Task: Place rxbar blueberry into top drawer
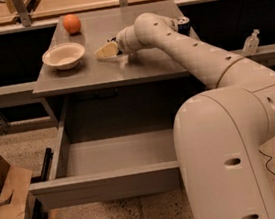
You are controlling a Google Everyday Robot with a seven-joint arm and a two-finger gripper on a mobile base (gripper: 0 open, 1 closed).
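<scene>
My gripper (pixel 106 50) is low over the middle of the grey table (pixel 88 76), just right of the white bowl, with the arm reaching in from the right. The rxbar blueberry does not show clearly; a small dark patch sits right behind the gripper, mostly hidden by it. The top drawer (pixel 107 185) is pulled wide open below the table front, and its visible inside holds nothing.
A white bowl (pixel 64 55) sits at the table's left and an orange (pixel 72 24) behind it. A blue soda can (pixel 183 24) stands at the back right, partly hidden by my arm. A cardboard box (pixel 9 209) is on the floor at the left.
</scene>
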